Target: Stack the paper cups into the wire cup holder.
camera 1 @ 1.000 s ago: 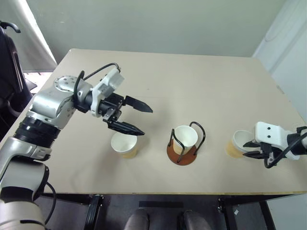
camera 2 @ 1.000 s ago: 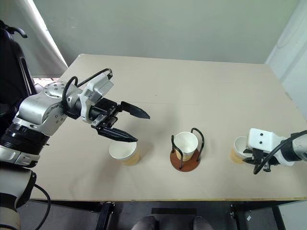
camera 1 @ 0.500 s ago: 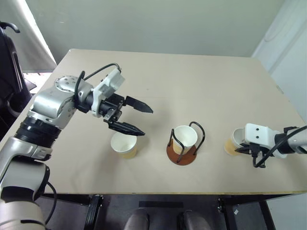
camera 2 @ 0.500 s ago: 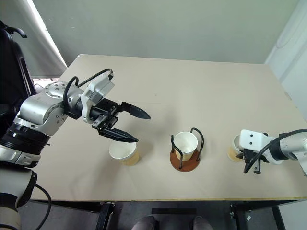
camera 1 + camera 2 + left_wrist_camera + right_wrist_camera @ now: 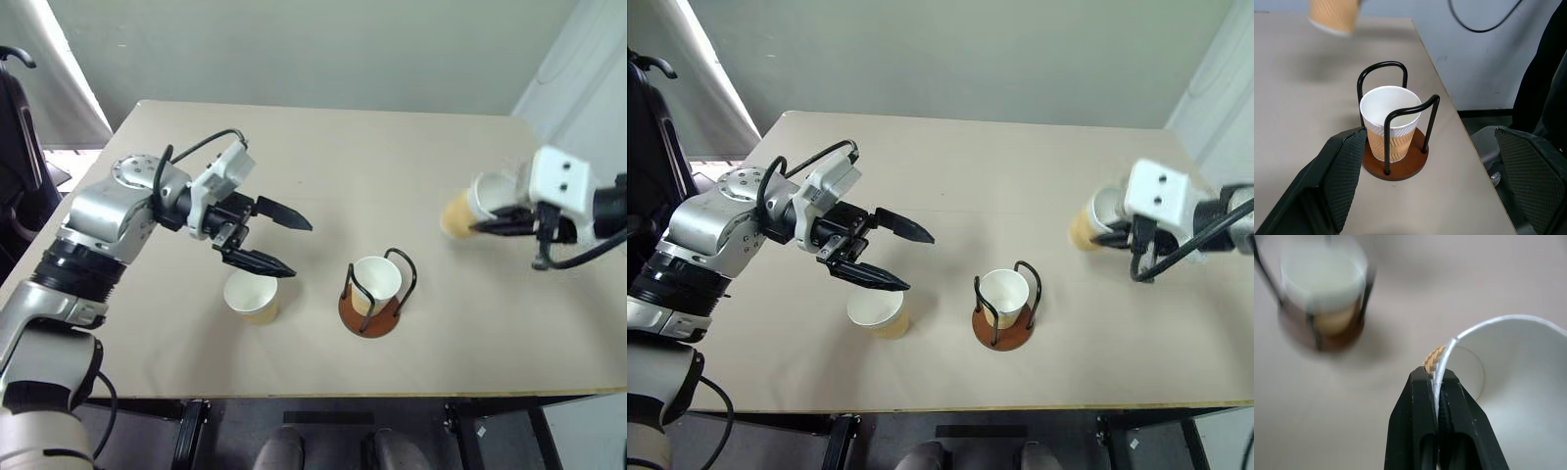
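Wire cup holder [image 5: 369, 299] sits lower centre of the head view, near the tabletop's [image 5: 392, 166] front edge, w/ one paper cup [image 5: 376, 280] already seated upright inside its black loops. Second cup [image 5: 251, 296] stands on the tabletop just left of the holder, mouth up, untouched. Third cup [image 5: 468, 207] is in the air at mid right, clear of the tabletop, tipped on its side.

Right pincer [image 5: 1437, 382] is clenched on that cup's rim; wrist view shows the wall pinched between both fingers, one inside, one outside. Left pincer [image 5: 277, 238] hangs w/ jaws released wide, just above the standing cup, holding nothing.

Step in hand, by the look of it: carrying cup no. 3 toward the holder. Next move prob. needs the cup brought over the seated one, turned mouth up, lined up between the loops, then lowered to nest before letting go. Thin rim grip could let it swing or slip.
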